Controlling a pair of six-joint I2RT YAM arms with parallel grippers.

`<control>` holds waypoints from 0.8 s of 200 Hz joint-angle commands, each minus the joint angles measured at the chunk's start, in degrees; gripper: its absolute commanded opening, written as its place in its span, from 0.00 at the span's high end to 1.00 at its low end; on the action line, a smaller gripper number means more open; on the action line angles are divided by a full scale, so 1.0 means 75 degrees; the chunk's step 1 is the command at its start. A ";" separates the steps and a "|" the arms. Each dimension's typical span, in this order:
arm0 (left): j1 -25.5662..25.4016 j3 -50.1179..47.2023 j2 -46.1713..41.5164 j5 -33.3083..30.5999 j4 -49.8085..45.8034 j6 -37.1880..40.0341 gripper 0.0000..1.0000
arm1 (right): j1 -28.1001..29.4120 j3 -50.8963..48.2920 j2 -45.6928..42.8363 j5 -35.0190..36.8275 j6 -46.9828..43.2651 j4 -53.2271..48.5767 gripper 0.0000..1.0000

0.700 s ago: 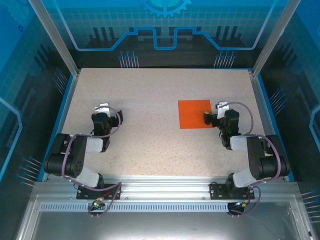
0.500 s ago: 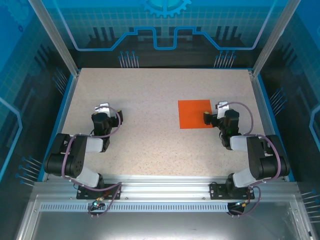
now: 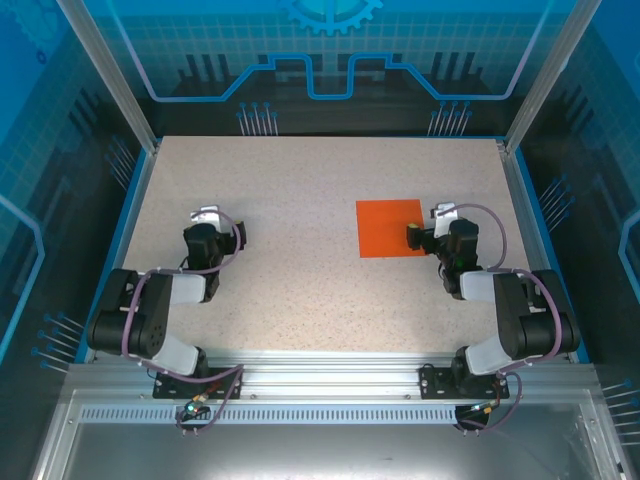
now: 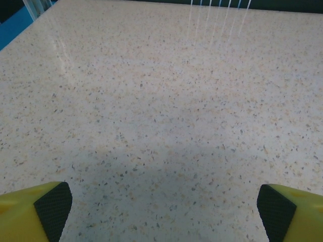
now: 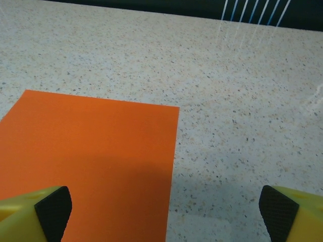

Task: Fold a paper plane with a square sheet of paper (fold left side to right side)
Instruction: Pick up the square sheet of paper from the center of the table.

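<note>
The square sheet of paper (image 3: 391,228) lies flat and unfolded on the speckled table (image 3: 300,180), right of centre. The right gripper (image 5: 165,214) sits at its right edge, jaws spread wide and holding nothing, one pad over the orange sheet and the other over bare tabletop. The left gripper (image 4: 164,212), well apart on the left, is likewise wide open and empty.
</note>
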 commanded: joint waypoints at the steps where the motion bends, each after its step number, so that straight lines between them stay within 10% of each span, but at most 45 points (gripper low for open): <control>1: 0.0033 0.1519 -0.1083 0.0156 -0.3222 -0.0541 0.01 | -0.0092 0.0803 -0.0743 0.0687 0.0478 -0.1702 0.00; 60: -0.1905 0.3980 -0.0449 0.2900 -0.6516 -0.2914 0.02 | -0.0123 0.3723 -0.0865 -0.0768 0.2119 -0.7631 0.00; 107: -0.3983 0.6678 0.2395 0.3822 -0.7158 -0.3454 0.02 | 0.0055 0.5273 0.1337 -0.1058 0.2755 -0.8596 0.01; 160: -0.4511 0.8394 0.4506 0.4993 -0.6881 -0.4360 0.01 | 0.0202 0.6824 0.3458 -0.0891 0.2823 -0.8917 0.01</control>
